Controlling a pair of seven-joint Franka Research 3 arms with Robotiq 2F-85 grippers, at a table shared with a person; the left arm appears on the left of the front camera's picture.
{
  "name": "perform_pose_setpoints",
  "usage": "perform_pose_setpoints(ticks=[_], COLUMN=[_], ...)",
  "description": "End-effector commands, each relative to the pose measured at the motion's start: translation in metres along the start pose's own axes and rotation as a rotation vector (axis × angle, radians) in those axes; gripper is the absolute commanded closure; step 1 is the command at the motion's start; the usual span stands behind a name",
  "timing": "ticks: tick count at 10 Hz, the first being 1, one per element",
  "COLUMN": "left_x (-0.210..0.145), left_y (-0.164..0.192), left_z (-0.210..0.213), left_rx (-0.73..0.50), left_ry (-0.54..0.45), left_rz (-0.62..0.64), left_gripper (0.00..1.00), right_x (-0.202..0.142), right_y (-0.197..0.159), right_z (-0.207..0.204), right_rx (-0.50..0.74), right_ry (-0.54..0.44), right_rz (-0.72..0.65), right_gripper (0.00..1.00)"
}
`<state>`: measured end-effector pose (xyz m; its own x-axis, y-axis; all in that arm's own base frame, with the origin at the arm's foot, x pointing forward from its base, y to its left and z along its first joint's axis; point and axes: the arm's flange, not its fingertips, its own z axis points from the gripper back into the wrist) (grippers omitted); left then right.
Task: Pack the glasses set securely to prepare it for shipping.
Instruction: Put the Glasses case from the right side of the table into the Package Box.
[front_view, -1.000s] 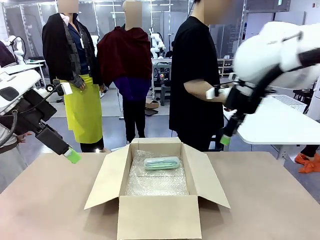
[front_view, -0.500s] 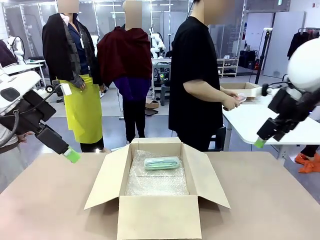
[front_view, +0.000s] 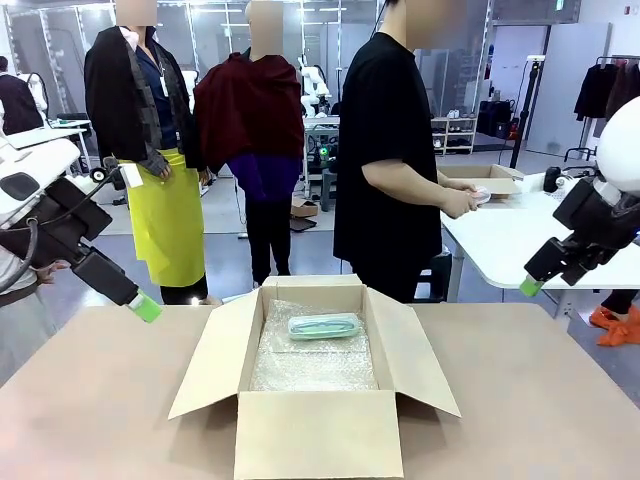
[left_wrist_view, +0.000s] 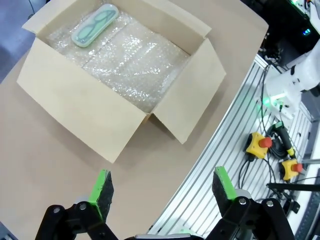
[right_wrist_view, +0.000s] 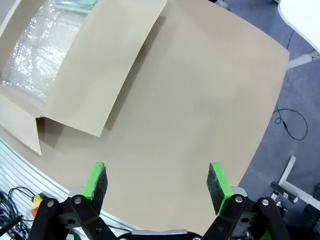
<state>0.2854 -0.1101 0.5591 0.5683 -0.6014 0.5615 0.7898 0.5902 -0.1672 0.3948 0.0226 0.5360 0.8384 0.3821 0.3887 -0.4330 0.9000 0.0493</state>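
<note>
An open cardboard box (front_view: 300, 430) stands mid-table, lined with bubble wrap (front_view: 315, 362). The mint-green case of the glasses set (front_view: 325, 326) lies flat on the wrap near the box's far wall; it also appears in the left wrist view (left_wrist_view: 95, 25), and one corner appears in the right wrist view (right_wrist_view: 75, 4). My left gripper (front_view: 145, 308) hovers open and holding nothing left of the box, its fingers (left_wrist_view: 102, 187) wide apart. My right gripper (front_view: 531, 286) hangs open high over the table, right of the box, nothing between its fingers (right_wrist_view: 217, 182). A person in black holds a small pinkish thing (front_view: 482, 195) at a side table.
The brown table (front_view: 540, 400) is bare on both sides of the box. The box flaps (front_view: 425, 365) splay outward. A white side table (front_view: 520, 240) stands at the back right. Yellow stop buttons (left_wrist_view: 260, 143) and cables lie beyond the table's near edge.
My right arm has swung from in front of the person out to the right and come to rest still high over the table, right of the box. The left arm and the box stay put.
</note>
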Motion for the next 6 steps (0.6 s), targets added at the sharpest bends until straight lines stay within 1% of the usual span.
perform_pose_setpoints(ticks=[1,6], left_x=[-0.0008,-0.0008], left_y=[-0.0004,-0.0004], left_z=[0.0000,0.0000], left_rx=[0.003,0.003], left_ry=[0.007,0.007], left_rz=[-0.002,-0.002], left_gripper=[0.00,0.00], right_x=[0.0025,0.0025], right_y=[-0.0009,-0.0009], right_z=[0.0014,0.0014], right_rx=[-0.001,-0.001], right_ry=[0.012,0.012], right_rz=[0.004,0.004], right_gripper=[0.00,0.00])
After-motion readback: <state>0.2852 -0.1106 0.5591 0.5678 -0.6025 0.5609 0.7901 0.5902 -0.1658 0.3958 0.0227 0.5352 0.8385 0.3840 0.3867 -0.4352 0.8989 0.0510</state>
